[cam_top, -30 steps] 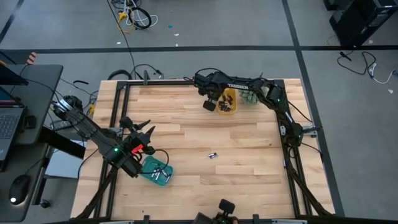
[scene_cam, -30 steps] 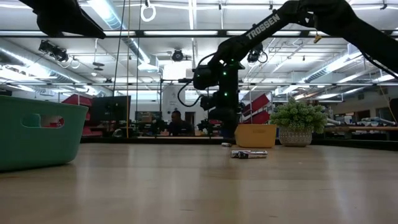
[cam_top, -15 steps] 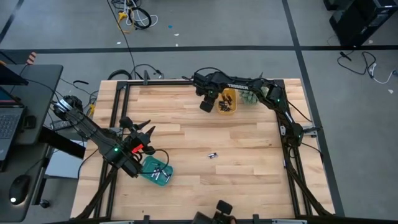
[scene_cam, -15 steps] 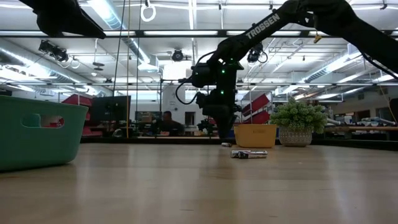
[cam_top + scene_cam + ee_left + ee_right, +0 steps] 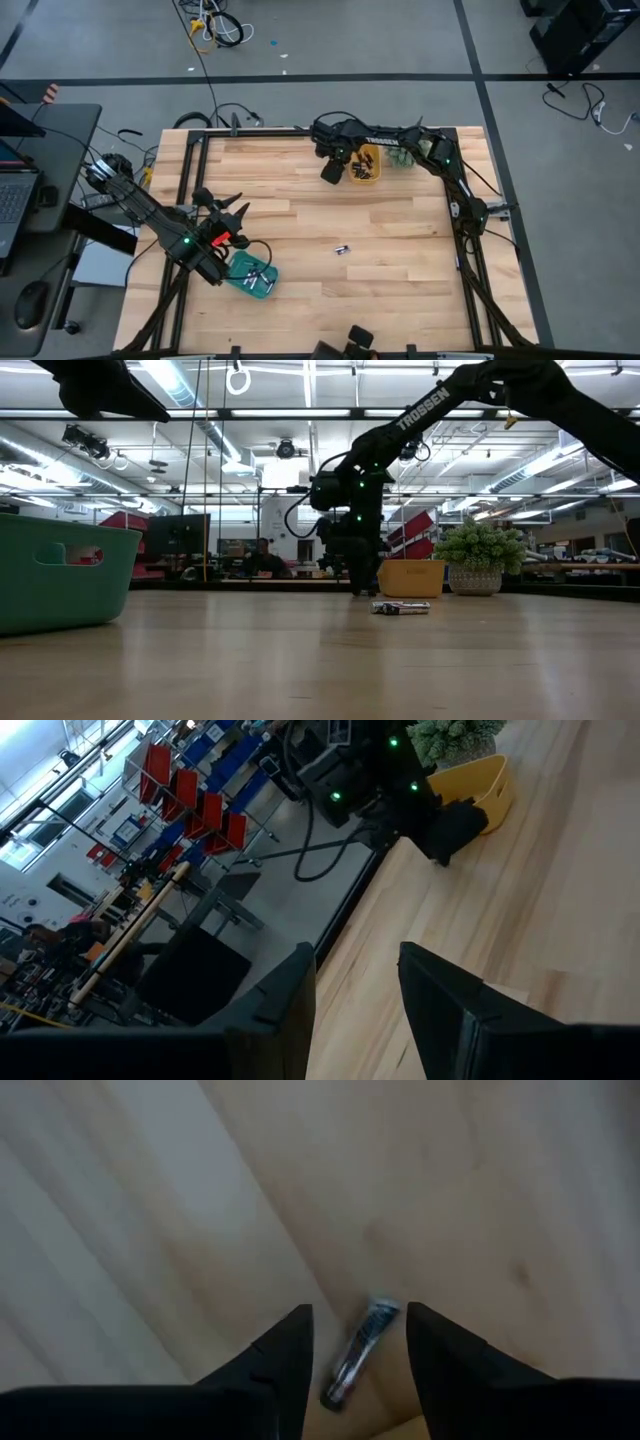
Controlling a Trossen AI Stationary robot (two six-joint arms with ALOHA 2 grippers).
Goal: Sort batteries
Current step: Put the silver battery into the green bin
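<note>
My right gripper [image 5: 360, 1320] is open at the table's far side, just left of the yellow tray [image 5: 366, 163], which holds several batteries. Its fingers point down and stand on either side of a small silvery battery [image 5: 358, 1352] lying flat on the wood, without touching it. Another battery [image 5: 341, 250] lies on its side in the middle of the table. My left gripper [image 5: 355, 990] is open and holds nothing; it hovers at the near left by the green tray [image 5: 250, 273], which also holds batteries.
A small potted plant [image 5: 402, 156] stands right of the yellow tray at the far edge. The black frame rails [image 5: 190, 180] run along the table's sides. Bare wood lies between the two trays.
My right gripper has shifted slightly toward the table's left edge, away from the yellow tray, and has come down close to the tabletop over a battery lying there. My left arm has kept still.
</note>
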